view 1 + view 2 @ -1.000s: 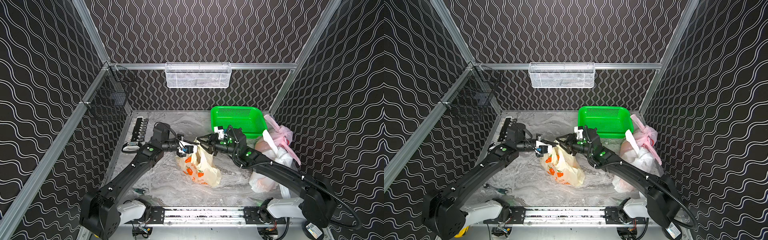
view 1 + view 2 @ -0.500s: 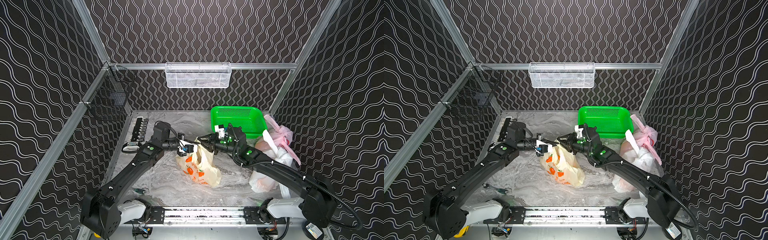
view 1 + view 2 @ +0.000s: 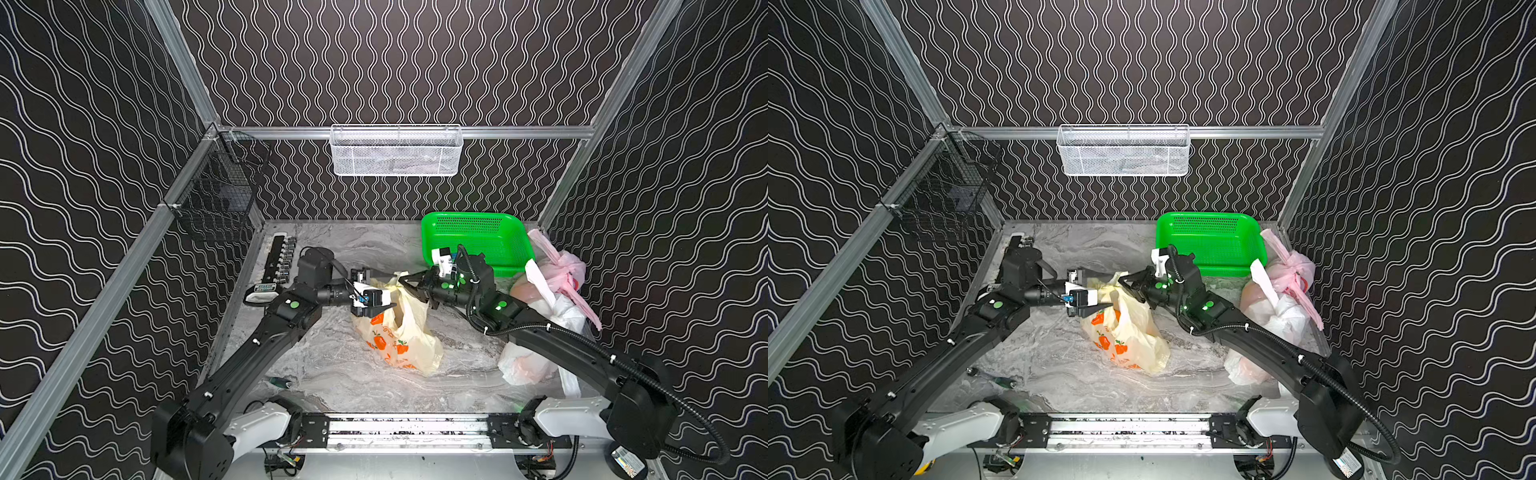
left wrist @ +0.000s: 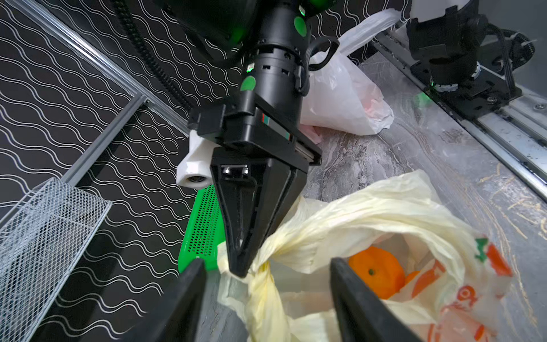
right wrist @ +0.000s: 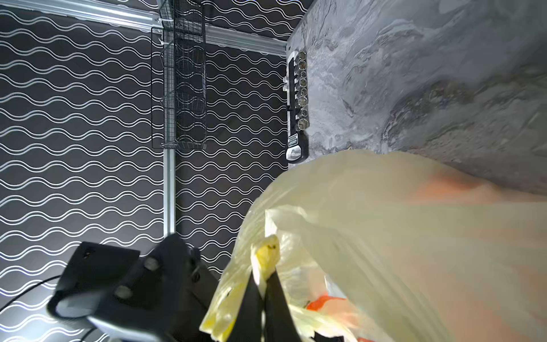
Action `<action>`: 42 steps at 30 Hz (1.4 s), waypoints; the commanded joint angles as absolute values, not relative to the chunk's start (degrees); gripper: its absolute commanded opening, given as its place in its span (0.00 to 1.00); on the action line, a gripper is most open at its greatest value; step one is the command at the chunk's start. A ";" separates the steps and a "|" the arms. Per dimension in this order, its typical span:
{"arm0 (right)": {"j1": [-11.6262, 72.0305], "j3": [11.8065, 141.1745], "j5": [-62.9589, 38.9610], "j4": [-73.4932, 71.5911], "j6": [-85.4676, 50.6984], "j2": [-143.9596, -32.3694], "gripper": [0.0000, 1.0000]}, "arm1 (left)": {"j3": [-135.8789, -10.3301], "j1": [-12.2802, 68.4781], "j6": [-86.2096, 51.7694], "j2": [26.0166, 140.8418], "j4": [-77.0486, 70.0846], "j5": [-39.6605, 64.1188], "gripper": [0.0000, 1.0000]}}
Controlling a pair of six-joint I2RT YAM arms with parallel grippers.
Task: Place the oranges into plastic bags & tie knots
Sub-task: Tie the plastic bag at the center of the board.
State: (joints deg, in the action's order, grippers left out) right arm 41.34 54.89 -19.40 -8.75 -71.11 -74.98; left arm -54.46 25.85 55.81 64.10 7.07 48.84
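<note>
As the right end effector (image 4: 241, 263) pinches yellow bag (image 3: 409, 340) near green basket (image 3: 469, 224), left end effector (image 4: 265, 262) stands open.

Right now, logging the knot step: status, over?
Right gripper shut on yellow bag handle. Left gripper open, around that handle. Orange inside, mouth open. Nothing blocking.

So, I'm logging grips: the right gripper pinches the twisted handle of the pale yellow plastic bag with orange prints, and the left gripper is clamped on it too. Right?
Not quite. The right gripper does pinch the twisted handle of the pale yellow plastic bag with orange prints, but the left gripper stands open, clamping nothing; the left wrist view shows it.
</note>
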 commanded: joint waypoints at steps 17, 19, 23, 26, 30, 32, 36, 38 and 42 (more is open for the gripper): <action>41.43 56.06 -19.72 -6.97 -66.58 -75.45 0.00 | -37.29 25.85 26.23 36.94 14.39 25.32 0.69; 41.55 56.29 -20.02 -6.91 -66.23 -75.74 0.00 | -37.32 25.91 24.66 38.96 13.13 26.64 0.67; 41.51 56.43 -19.86 -6.45 -65.87 -75.67 0.00 | -37.04 25.88 20.18 42.97 7.79 26.63 0.63; 41.55 56.25 -19.91 -6.64 -65.96 -75.50 0.00 | -37.37 25.60 17.45 44.99 4.54 29.55 0.64; 41.57 56.76 -20.48 -5.85 -65.06 -76.02 0.00 | -36.93 24.66 15.65 47.08 1.28 32.64 0.64; 41.59 56.74 -20.76 -6.32 -65.03 -76.00 0.00 | -36.47 23.85 14.55 48.15 -0.54 33.16 0.63; 41.63 56.69 -20.83 -6.27 -64.87 -76.00 0.00 | -37.26 22.57 13.96 49.81 -1.19 34.41 0.63; 41.61 56.74 -21.59 -5.63 -64.14 -76.30 0.00 | -37.48 22.00 13.91 50.25 -0.64 34.15 0.62; 41.70 57.75 -21.58 -6.56 -64.68 -76.23 0.00 | -36.50 20.69 12.97 49.62 -1.81 33.79 0.63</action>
State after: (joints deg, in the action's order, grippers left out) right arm 41.56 57.39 -20.93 -5.61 -64.90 -76.25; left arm -36.80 21.34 14.81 50.00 1.48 33.10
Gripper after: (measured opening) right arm 0.049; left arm 0.627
